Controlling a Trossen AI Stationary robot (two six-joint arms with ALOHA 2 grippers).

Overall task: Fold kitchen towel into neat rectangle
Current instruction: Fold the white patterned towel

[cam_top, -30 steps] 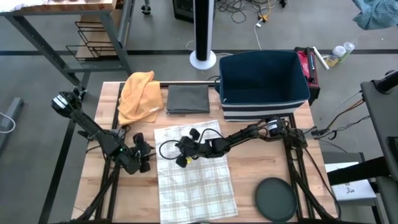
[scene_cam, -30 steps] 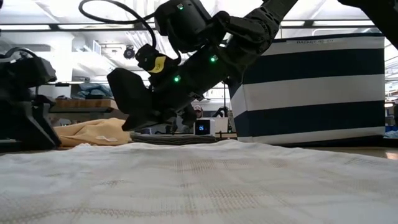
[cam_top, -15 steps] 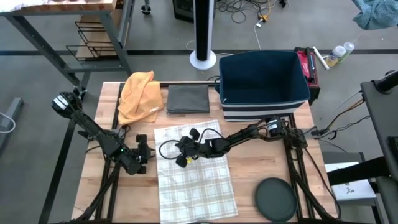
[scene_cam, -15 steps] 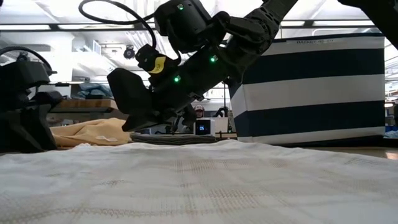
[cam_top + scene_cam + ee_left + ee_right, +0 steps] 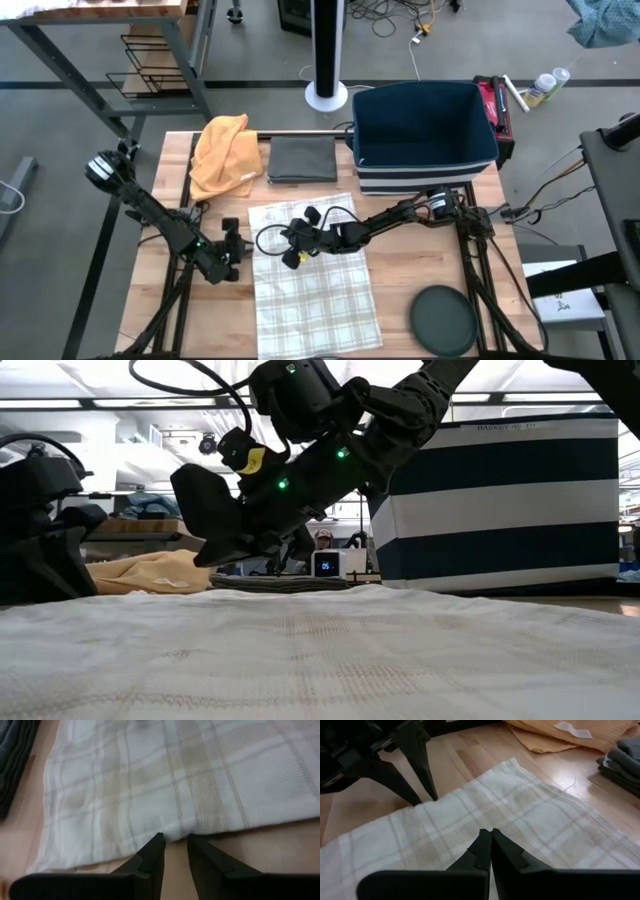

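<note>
Towel lies flat mid-table, bare wood beside its left edge where my left gripper stands narrowly parted, my right gripper closed over its middle, bin and folded cloths behind.

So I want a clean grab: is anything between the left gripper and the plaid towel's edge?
Nothing visible. The left gripper sits at the near hem of the white, beige-plaid kitchen towel, with only bare wooden table beside its fingertips.
</note>
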